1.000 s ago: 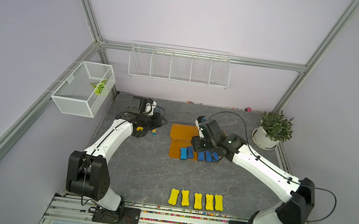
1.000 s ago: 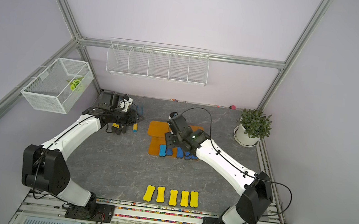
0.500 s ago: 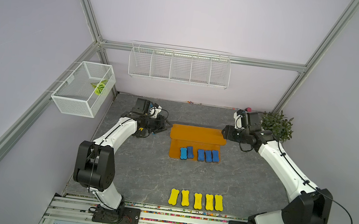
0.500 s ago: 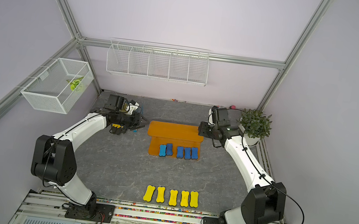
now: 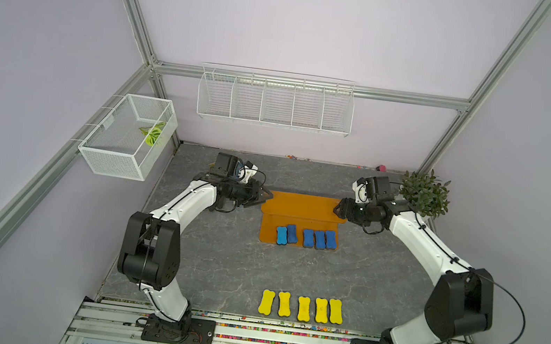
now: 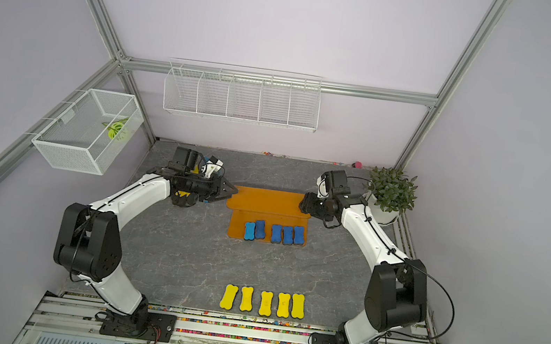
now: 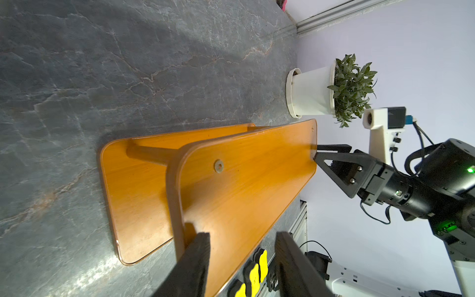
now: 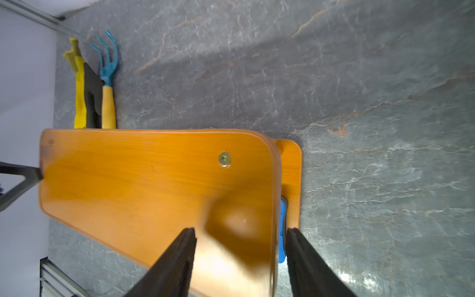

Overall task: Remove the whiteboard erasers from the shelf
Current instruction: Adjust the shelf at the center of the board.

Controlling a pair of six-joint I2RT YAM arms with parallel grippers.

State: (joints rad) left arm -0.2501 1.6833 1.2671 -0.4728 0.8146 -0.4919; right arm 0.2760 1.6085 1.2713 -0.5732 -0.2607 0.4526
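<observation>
The orange shelf (image 5: 302, 206) (image 6: 268, 201) stands mid-table, its top board bare. Several blue whiteboard erasers (image 5: 305, 237) (image 6: 274, 233) lie in a row on its lower board. Several yellow ones (image 5: 300, 307) (image 6: 263, 302) lie on the table near the front rail. My left gripper (image 5: 267, 196) (image 7: 243, 234) is open at the top board's left end, one jaw above the board (image 7: 244, 180) and one below. My right gripper (image 5: 337, 209) (image 8: 241, 228) is open the same way at the right end (image 8: 141, 174). One blue eraser (image 8: 282, 231) shows under that end.
A potted plant (image 5: 424, 197) stands close behind my right wrist. A blue hand rake (image 8: 108, 77) and a yellow thing lie at the back left by my left arm. A wire basket (image 5: 125, 137) hangs on the left wall and a wire rack (image 5: 275, 99) on the back wall.
My right gripper has left the blue erasers and swung out to the top board's right end. My left gripper has come from the back-left tools to the board's left end.
</observation>
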